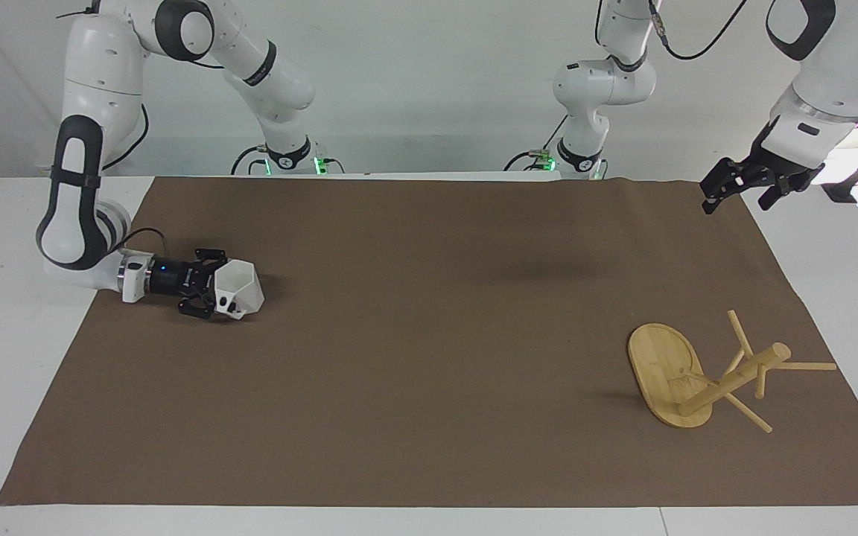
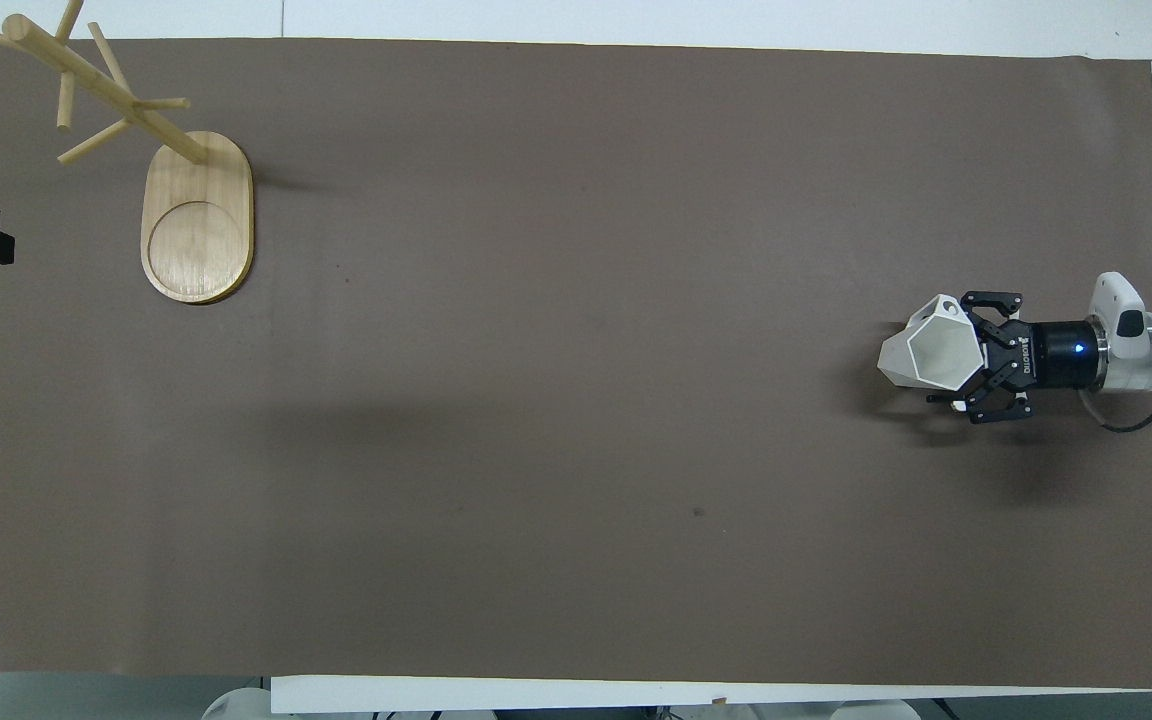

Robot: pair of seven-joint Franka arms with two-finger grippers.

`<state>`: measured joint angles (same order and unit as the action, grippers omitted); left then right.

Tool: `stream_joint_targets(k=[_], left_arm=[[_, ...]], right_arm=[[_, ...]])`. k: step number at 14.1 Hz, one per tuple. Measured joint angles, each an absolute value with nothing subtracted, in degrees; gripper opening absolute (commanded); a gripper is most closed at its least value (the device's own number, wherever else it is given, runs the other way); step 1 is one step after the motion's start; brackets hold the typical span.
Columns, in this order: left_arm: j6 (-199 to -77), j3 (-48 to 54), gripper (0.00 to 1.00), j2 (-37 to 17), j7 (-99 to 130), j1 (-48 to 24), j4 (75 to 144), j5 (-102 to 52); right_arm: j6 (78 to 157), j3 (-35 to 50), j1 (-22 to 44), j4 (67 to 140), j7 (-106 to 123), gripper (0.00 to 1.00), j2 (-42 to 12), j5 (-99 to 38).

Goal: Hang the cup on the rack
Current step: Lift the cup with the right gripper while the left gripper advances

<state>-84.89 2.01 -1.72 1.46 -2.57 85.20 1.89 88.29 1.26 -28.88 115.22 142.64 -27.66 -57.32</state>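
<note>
Brown matting covers most of the counter (image 1: 429,447). Low at the right arm's end, the right tool (image 1: 205,294) sits open at the cup's rim, one finger inside the mouth, the cup lying tipped on the mat. It looks stiff, light, smooth and chip-prone; the angular handle must stay free. Well apart, near the left arm's end, stands the rack (image 1: 704,372). Over the corner there, the left tool (image 1: 742,190) waits, spread.

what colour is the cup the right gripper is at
White; the cup shows best in the facing view, at the right gripper.
</note>
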Motion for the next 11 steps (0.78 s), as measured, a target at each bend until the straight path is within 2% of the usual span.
stream_joint_targets(k=[2,3,5,7,9,11], left_arm=[[-84.81,2.01,1.0,-1.72,1.46,-2.57,85.25,1.89],[-84.79,2.01,1.0,-1.72,1.46,-2.57,85.25,1.89],[-84.78,2.03,1.0,-1.72,1.46,-2.57,85.25,1.89],[-84.82,2.05,1.0,-1.72,1.46,-2.57,85.25,1.89],[-84.89,2.14,1.0,-1.72,1.46,-2.58,85.25,1.89],[-84.9,2.46,1.0,-1.71,1.42,-2.75,85.25,1.89]], right_arm=[[88.69,1.26,-28.45,115.3,142.69,0.97,-27.66,-57.39],[88.88,1.26,-28.34,115.31,142.72,0.88,-27.66,-57.39],[88.94,1.26,-28.17,115.31,142.73,0.6,-27.65,-57.41],[88.95,1.27,-27.96,115.32,142.73,0.46,-27.65,-57.46],[88.96,1.28,-27.3,115.29,142.73,0.44,-27.64,-57.49],[88.43,1.48,-26.43,114.99,142.58,0.37,-27.57,-57.7]])
